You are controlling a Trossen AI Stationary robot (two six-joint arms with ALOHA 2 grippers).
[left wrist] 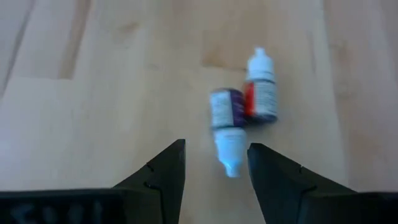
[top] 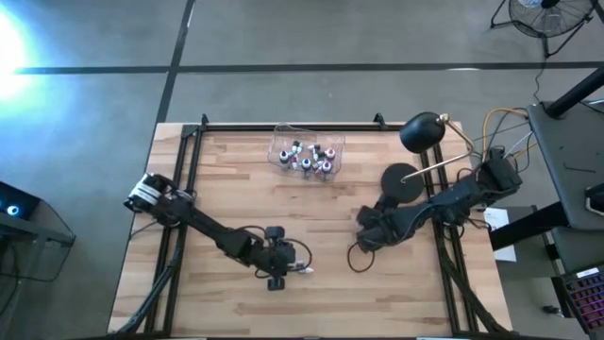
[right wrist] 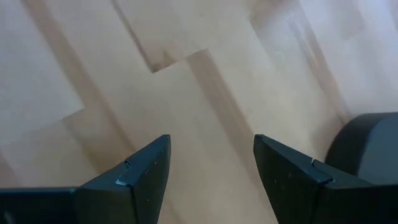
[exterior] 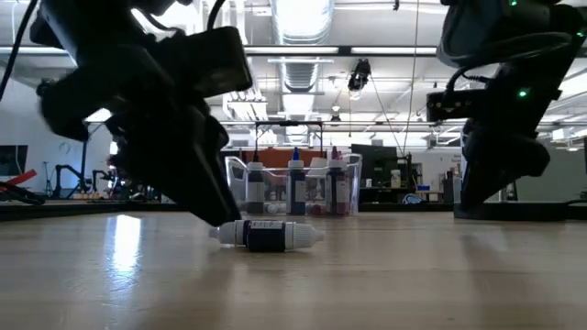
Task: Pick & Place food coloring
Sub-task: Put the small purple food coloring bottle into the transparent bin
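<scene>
Here the left gripper (left wrist: 216, 165) hangs low over the near half of the table (top: 236, 189), its two fingers partly open with a clear gap and nothing held. Just ahead of the fingertips lie two small food coloring bottles on their sides, touching one another. The nearer bottle (left wrist: 227, 127) has a purple band and a white nozzle pointing back toward the gap between the fingers, so its long axis runs roughly along the gripper's line of approach. The farther bottle (left wrist: 260, 87) has a red and purple label and lies alongside, nozzle pointing away. In the low view the bottles (exterior: 266, 235) rest flat on the table right beside the left gripper's tip. The left arm is plainly the nearer; the right gripper (right wrist: 211, 171) waits well apart over bare wood on the right side, fingers open and empty.

The remaining food coloring stands in the clear box (top: 308, 153) at the far edge of the table. Both bottles carry labels, but no writing or brand can be read. Closing on the nearer bottle would likely call for care, since its neighbour touches it.
</scene>
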